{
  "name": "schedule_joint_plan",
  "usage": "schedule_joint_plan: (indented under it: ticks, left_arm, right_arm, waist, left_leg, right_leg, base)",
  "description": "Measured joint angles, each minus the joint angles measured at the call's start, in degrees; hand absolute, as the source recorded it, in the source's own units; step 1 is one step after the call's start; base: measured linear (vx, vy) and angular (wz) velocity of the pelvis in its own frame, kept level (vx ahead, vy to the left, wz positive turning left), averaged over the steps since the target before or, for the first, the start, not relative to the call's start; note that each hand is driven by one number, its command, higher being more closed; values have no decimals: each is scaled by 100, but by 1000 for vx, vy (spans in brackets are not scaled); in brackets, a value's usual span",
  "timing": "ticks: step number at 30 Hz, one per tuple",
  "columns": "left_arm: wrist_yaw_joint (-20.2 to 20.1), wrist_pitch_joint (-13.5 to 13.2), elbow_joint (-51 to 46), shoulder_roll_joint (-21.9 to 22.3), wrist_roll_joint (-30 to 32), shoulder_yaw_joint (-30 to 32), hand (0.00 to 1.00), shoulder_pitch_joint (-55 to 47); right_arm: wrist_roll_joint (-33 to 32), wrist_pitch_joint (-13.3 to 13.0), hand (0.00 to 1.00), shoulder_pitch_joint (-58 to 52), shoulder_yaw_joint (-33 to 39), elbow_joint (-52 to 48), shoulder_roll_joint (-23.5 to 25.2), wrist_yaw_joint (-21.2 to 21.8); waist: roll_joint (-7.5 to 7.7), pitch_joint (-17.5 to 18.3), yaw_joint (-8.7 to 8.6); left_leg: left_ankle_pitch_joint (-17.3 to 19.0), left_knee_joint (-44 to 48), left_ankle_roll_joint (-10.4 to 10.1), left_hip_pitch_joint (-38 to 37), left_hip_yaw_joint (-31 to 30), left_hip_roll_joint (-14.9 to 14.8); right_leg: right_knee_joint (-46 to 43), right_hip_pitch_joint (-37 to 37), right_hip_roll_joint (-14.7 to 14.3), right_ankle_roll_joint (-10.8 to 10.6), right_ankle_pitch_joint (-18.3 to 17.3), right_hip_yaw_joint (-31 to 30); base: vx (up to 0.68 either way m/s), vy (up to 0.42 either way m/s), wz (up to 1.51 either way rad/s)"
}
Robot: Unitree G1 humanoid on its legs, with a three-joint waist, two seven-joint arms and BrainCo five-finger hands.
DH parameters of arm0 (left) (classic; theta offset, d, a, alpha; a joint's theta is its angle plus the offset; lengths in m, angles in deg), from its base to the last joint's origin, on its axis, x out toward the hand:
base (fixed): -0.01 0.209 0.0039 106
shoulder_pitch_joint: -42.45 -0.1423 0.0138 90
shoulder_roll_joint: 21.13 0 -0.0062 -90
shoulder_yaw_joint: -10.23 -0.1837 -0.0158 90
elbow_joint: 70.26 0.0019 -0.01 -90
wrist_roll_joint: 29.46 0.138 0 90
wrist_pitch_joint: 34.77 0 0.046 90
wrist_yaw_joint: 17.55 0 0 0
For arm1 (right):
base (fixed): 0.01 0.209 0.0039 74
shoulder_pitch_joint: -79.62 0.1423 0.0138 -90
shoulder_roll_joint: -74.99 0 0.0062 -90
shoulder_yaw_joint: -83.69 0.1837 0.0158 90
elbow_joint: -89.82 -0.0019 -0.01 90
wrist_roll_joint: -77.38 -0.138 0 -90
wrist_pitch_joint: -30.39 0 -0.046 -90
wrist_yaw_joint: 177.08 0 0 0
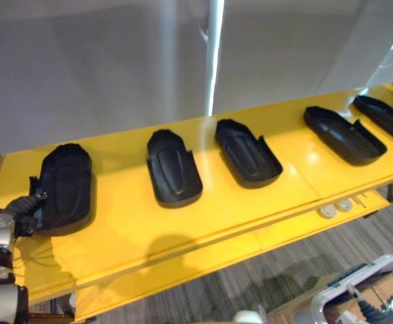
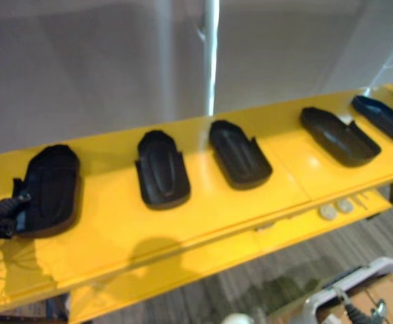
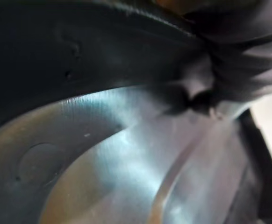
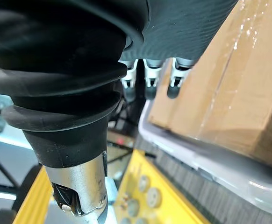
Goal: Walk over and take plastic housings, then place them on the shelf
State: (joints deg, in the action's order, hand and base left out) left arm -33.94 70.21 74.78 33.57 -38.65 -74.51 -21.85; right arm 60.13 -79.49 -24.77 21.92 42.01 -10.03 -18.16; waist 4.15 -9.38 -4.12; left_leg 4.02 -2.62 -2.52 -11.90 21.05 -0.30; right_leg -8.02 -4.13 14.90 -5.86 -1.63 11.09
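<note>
Several black plastic housings lie in a row on the yellow shelf [image 1: 129,223]. The leftmost housing [image 1: 65,185] sits at the shelf's left end, hollow side up. My left hand [image 1: 26,206] is against its near left edge, and the left wrist view shows the housing's dark inner surface [image 3: 103,154] from very close. Further right lie a second housing [image 1: 173,169], a third [image 1: 247,152] and a fourth [image 1: 342,135], all hollow side up. My right hand [image 4: 147,77] hangs low with relaxed fingers and holds nothing, beside a cardboard box [image 4: 248,93].
Two white round discs [image 1: 335,208] rest on the shelf's lower front ledge. A pale bin [image 1: 345,290] with the cardboard box stands on the grey carpet at the lower right. A grey wall and a white pole [image 1: 213,54] rise behind the shelf.
</note>
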Motion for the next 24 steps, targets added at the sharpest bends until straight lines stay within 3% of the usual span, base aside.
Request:
schedule_joint_plan:
  ticks: [1, 11, 24]
  left_arm:
    - [-3, 0, -3, 0, 0, 0, 0, 0]
    - [64, -19, -17, 34, -227, -3, 0, 17]
    - [701, -143, -90, 238, -333, 4, 0, 34]
  right_arm:
    - [0, 0, 0, -10, 4, 0, 0, 1]
    - [4, -10, 0, 3, 32, -1, 39, 113]
    - [5, -40, 0, 50, 35, -2, 38, 251]
  waist:
    - [7, 0, -1]
    - [-5, -8, -9]
    - [-115, -78, -4]
  left_leg:
    - [0, -17, 0, -5, 5, 4]
    - [-120, -190, 25, -25, -6, 105]
    - [-165, -195, 18, -24, -3, 93]
  right_leg:
    - [-7, 2, 1, 0, -1, 0]
    - [76, 3, 23, -4, -3, 17]
    - [88, 6, 4, -10, -4, 15]
  base:
    - [-73, -14, -5]
    - [-18, -2, 0]
    - [0, 0, 0]
